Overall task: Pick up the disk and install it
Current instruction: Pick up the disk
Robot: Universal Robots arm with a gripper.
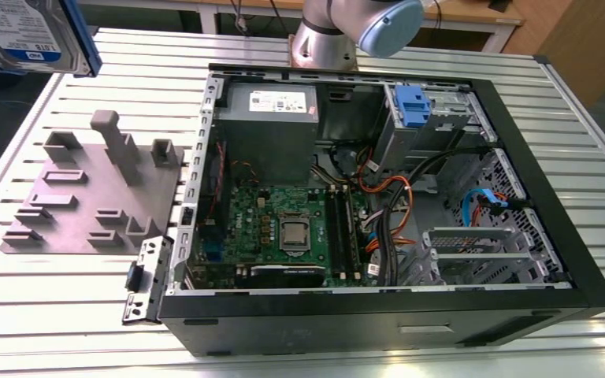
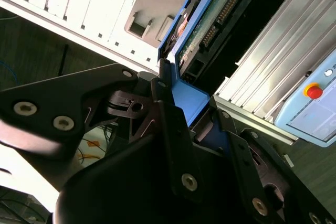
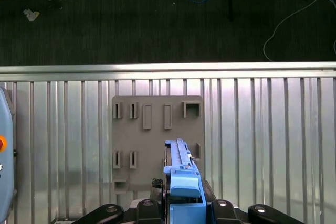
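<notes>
Clamping the disk [image 3: 181,163] in the pincer [image 3: 185,203] by its blue frame, grey tray [image 3: 157,145] well beneath. Likely stiff, heavyish, shock-sensitive.

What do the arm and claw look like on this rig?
The arm is built of silver-grey round tube sections, with a pale blue cap over the joint. The claw is matte black: angular linkage plates pinned by silver screw heads, ending in slim black fingers.

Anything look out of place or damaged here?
Nothing stands out. The gripper is shut on the disk by its blue frame, holding it in the air, clear of the grey fixture plate; the open computer case lies flat on the table.
</notes>
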